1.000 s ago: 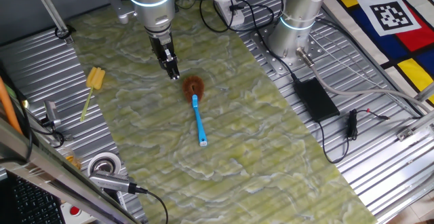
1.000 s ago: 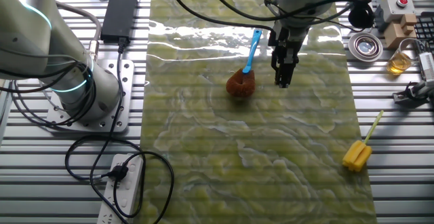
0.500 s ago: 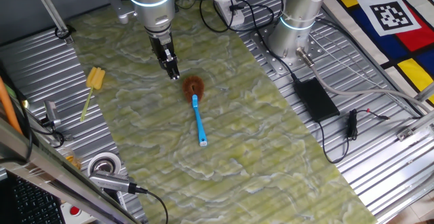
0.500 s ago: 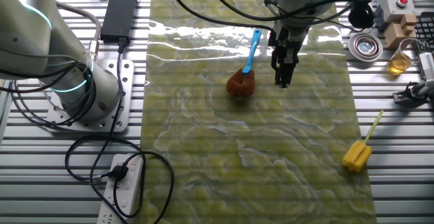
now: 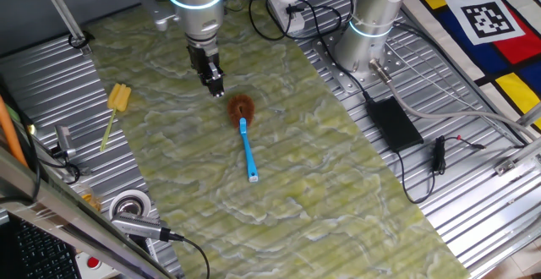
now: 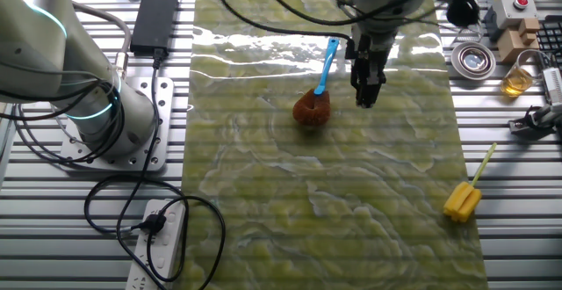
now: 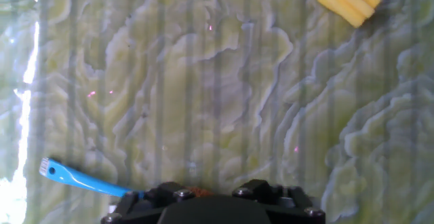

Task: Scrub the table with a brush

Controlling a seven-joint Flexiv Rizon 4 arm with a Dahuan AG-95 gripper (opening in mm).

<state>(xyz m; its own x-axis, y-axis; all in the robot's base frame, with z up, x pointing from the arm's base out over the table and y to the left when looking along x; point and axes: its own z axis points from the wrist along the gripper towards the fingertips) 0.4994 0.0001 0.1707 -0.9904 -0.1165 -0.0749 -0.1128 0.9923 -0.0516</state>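
Reddish-brown bristles of the brush (image 5: 243, 107) lie on the table (image 5: 338, 186) at five o'clock from our empty, closed-looking gripper (image 5: 216, 86); descending there, we'd miss the handle.

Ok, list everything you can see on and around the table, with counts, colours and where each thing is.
Table: one, green-yellow marbled, centre.
Brush: one, blue handle, reddish-brown bristles, lying mid-table.
Yellow brush: one, at the table's edge.
Power brick: one, black, on ribbed metal.
Power strip: one, white, on ribbed metal.
Tape roll: one, grey-white, on ribbed metal.
Second arm's base: one, silver.
Gripper: one, black, beside the bristles, holding nothing.
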